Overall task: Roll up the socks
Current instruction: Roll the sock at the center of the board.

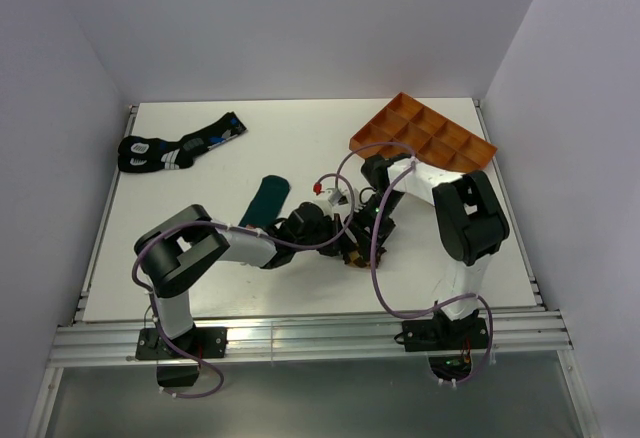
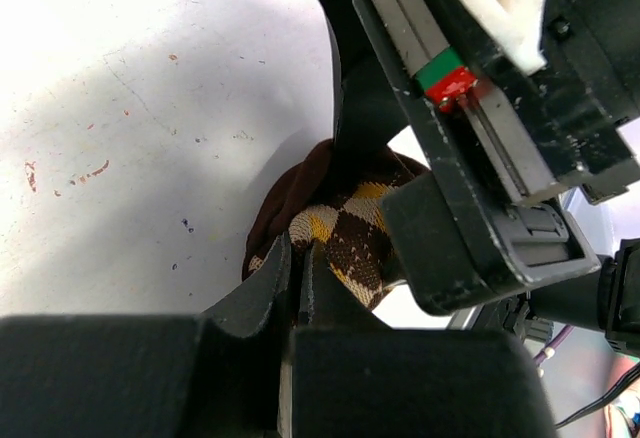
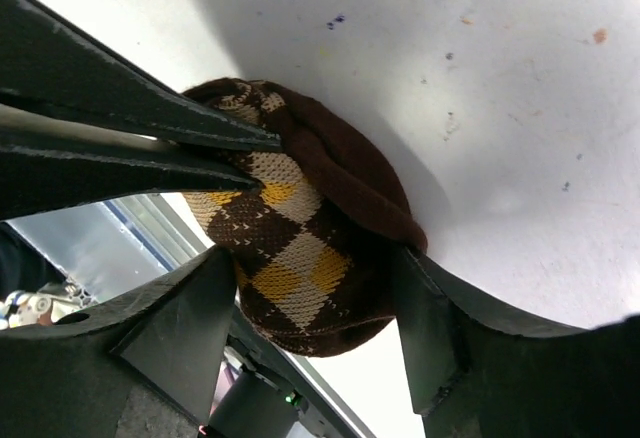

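Note:
The brown-and-yellow checkered sock point(image 3: 300, 248) lies bunched into a roll on the white table, its dark cuff wrapped over the top. My left gripper point(image 2: 297, 253) is shut on the sock's edge point(image 2: 350, 228), and its fingers point(image 3: 150, 123) come in from the left in the right wrist view. My right gripper point(image 3: 315, 308) stands open, one finger on each side of the roll. From above, both grippers meet over this sock point(image 1: 352, 256) at the table's middle front. The teal sock point(image 1: 268, 201) lies flat to the left, beside the left arm.
A black sock pair with blue and white marks point(image 1: 175, 148) lies at the back left. An orange compartment tray point(image 1: 425, 138) sits at the back right, just behind the right arm. Purple cables loop around both arms.

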